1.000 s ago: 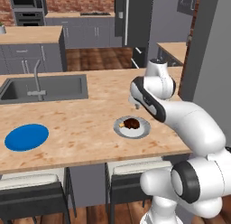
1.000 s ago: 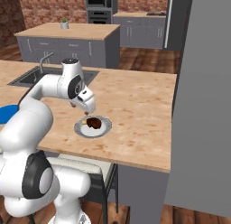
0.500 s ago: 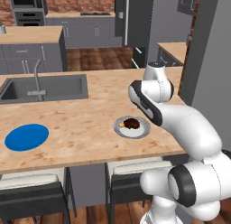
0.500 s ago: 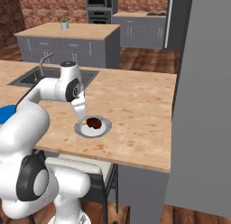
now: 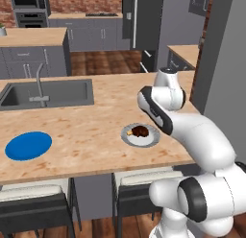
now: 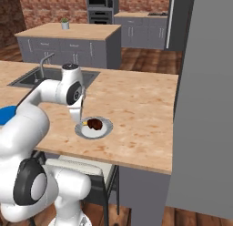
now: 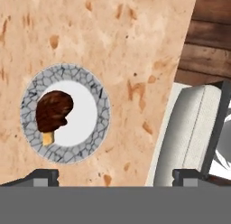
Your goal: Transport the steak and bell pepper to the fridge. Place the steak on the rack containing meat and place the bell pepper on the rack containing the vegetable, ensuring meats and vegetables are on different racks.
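Steak (image 7: pixel 53 111) lies on the grey-rimmed plate (image 7: pixel 101 123) on the wooden counter (image 7: pixel 117 42), toward nine o'clock in the hand view. Gripper (image 7: pixel 115 175) hovers above with its jaws wide apart and empty, off-centre over the counter's edge. Best to slide toward nine o'clock until both tips straddle the meat, then descend straight and close gently on its thickest part.

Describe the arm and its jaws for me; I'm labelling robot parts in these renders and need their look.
The arm is glossy white, built of thick rounded segments with dark grey rings at the joints; a wide dark band circles the big lower joint. No cables or markings show. The gripper ends in two small, blocky dark grey jaws, seen in the hand view.
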Robot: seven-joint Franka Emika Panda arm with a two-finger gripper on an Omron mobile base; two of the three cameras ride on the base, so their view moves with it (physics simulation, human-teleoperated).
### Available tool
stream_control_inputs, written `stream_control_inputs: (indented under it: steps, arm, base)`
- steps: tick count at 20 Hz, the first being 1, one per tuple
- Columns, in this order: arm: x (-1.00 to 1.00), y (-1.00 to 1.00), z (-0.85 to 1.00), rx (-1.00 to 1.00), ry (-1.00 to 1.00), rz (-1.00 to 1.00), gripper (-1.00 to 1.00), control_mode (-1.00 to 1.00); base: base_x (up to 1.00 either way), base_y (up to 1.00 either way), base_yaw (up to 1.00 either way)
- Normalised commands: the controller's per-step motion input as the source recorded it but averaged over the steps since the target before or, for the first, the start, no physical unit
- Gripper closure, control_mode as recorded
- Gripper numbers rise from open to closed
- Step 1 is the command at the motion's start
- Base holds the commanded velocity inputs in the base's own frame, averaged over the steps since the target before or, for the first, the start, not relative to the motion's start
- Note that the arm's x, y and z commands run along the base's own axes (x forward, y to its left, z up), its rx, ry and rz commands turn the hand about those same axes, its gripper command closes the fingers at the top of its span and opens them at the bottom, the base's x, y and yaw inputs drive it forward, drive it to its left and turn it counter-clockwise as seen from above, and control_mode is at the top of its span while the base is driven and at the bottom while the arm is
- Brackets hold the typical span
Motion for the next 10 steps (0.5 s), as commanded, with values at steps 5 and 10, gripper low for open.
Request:
stream_control_inputs:
  steps: [5,10]
  arm:
    - [0.28,-0.07,-0.12,0.17,0.16,0.00,-1.00,-1.00]
    - [0.26,-0.03,-0.20,0.02,0.05,0.00,-1.00,-1.00]
  base:
    - [0.00,0.00,0.00]
    - [0.00,0.00,0.00]
